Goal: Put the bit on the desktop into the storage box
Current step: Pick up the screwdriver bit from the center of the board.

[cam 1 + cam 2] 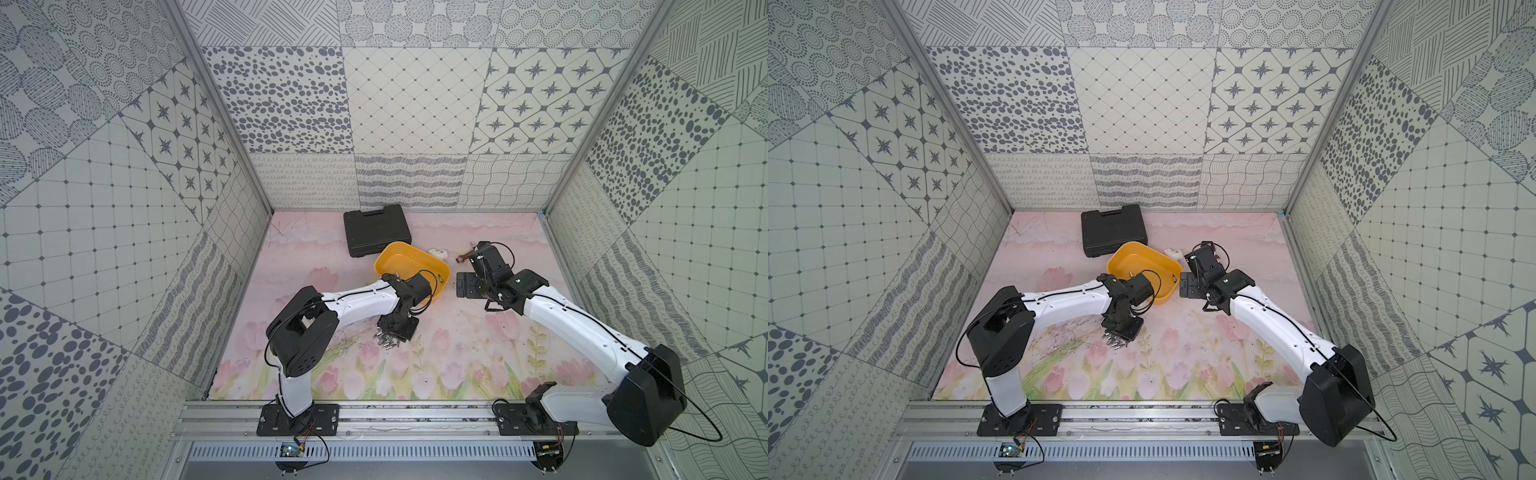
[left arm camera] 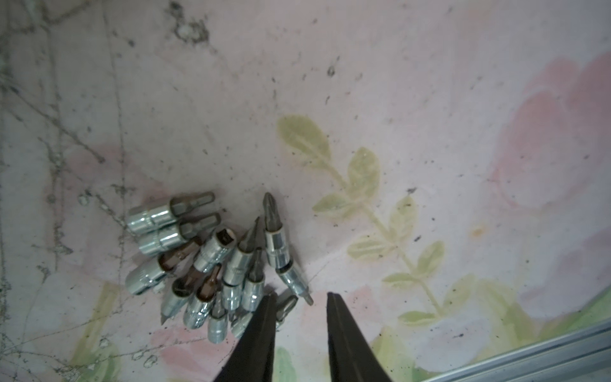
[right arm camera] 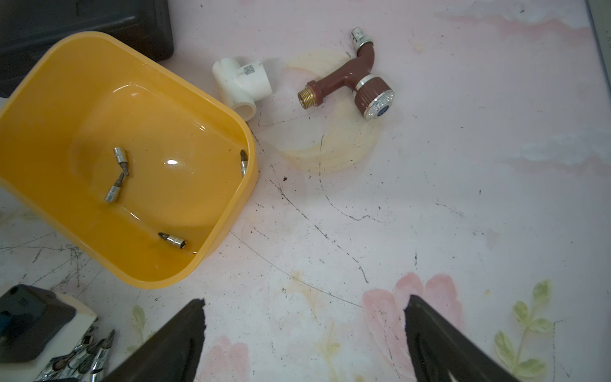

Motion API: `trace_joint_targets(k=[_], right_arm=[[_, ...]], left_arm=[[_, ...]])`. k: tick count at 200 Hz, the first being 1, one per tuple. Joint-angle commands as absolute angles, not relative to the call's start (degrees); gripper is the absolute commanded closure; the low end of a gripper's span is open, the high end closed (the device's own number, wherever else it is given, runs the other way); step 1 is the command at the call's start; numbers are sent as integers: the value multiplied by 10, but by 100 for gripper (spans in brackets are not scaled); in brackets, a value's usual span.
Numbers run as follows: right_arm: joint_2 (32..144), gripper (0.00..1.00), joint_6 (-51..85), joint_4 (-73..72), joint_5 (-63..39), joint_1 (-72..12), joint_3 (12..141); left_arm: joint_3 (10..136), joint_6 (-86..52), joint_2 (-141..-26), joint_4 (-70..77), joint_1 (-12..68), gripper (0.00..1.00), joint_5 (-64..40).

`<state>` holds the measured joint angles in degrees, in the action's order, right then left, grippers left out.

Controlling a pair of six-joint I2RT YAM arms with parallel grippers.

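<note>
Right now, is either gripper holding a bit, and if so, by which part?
Nothing is held. The left gripper has its jaws apart beside the pile of bits, clamping none. The right gripper is wide open above the mat.

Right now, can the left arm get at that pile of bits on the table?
Probably yes. The left hand hangs open right at the edge of the bits, with one bit's tip seemingly between its fingers, and nothing stands in the way.

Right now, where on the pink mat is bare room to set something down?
Bare mat lies between the pile of silver bits and the white right arm. Crowded: the shallow yellow plastic tray beside the black case.
</note>
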<state>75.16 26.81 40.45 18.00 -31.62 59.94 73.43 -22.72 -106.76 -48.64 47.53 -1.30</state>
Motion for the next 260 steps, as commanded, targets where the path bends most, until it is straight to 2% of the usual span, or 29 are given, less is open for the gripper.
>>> trace_joint_targets(k=[1, 44, 260], right_arm=[[751, 3, 274, 388, 182, -313, 594], [751, 3, 274, 388, 182, -313, 595], [751, 3, 273, 387, 181, -310, 591]], left_arm=[[741, -224, -1075, -488, 483, 69, -18], [739, -224, -1082, -481, 483, 72, -22], [731, -229, -1097, -487, 488, 73, -13]])
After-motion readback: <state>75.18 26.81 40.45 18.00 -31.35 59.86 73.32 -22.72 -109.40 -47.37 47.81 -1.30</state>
